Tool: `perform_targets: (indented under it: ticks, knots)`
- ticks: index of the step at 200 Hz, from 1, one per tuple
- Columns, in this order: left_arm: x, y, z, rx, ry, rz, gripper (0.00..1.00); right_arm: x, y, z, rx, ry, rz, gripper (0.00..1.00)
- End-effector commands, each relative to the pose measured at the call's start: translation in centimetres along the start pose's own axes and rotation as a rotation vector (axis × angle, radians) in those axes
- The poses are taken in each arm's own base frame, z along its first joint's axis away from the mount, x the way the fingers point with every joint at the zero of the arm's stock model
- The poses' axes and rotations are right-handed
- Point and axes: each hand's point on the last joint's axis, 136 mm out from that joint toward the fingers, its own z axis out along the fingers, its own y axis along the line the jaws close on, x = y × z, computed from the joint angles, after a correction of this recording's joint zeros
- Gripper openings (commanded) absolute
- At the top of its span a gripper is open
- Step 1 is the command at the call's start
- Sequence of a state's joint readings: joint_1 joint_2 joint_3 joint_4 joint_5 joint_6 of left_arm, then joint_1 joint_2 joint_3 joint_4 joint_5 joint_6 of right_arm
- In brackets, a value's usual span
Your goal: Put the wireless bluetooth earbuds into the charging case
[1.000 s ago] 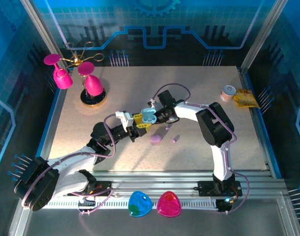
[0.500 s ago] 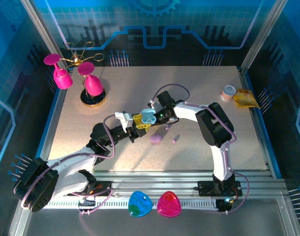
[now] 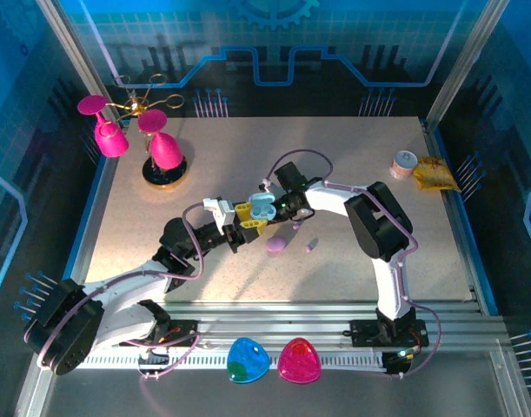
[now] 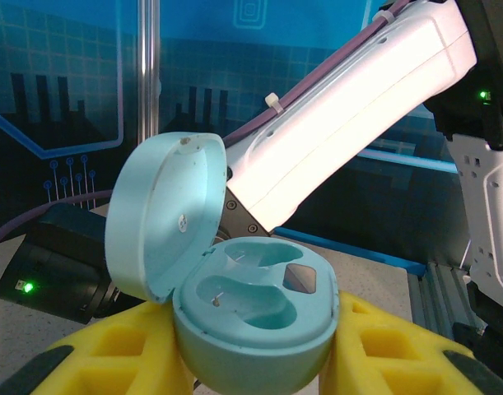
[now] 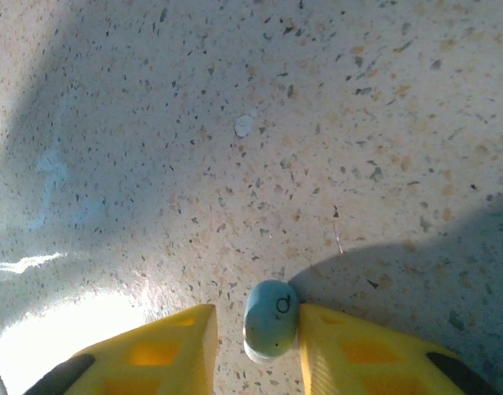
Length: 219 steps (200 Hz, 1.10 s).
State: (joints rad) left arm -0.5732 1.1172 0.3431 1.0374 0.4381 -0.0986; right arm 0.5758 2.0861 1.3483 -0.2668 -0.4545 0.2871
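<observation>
A pale blue charging case (image 4: 251,304) sits between the yellow fingers of my left gripper (image 4: 253,333), which is shut on it. Its lid stands open and both sockets are empty. In the top view the case (image 3: 263,207) is held mid-table by the left gripper (image 3: 248,217). My right gripper (image 5: 257,322) is down at the tabletop, straddling a pale blue earbud (image 5: 272,319). The right finger touches the earbud and the left finger stands a small gap away. A light purple earbud (image 3: 311,245) lies on the table near a purple case (image 3: 276,245).
Pink goblets on a gold stand (image 3: 165,152) stand at the back left. A small can (image 3: 404,163) and a yellow packet (image 3: 436,175) lie at the back right. A blue case (image 3: 247,360) and a pink case (image 3: 299,360) rest on the near rail.
The right wrist has shifted slightly left, closer against the held case. The left arm and the case have stayed put.
</observation>
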Motion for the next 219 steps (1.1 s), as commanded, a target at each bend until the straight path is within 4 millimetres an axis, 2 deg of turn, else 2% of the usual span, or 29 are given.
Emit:
perform_targets:
  ticks: [1,57,110,142,184,219]
  knots:
    - [-1.1,-0.3,-0.5,0.005,-0.044,0.022,0.20,0.4,0.5,0.3,-0.009,0.023,0.003,0.24]
    - [-1.1,-0.3,-0.6,0.001,-0.044,0.027,0.20,0.5,0.2,0.5,0.003,0.027,0.014,0.19]
    - [-1.2,-0.3,-0.7,-0.004,-0.045,0.031,0.20,0.0,0.4,-0.5,0.024,-0.018,0.016,0.16]
    - [-1.3,-0.3,-0.9,-0.008,-0.041,0.035,0.21,0.1,-0.3,-1.2,0.079,-0.039,0.030,0.16]
    - [-1.2,-0.3,-1.0,-0.015,-0.039,0.040,0.21,0.7,-1.4,-3.1,0.178,-0.100,0.052,0.16]
    - [-1.4,-0.3,-0.9,-0.015,-0.042,0.046,0.21,1.4,-2.7,-5.5,0.292,-0.180,0.070,0.16]
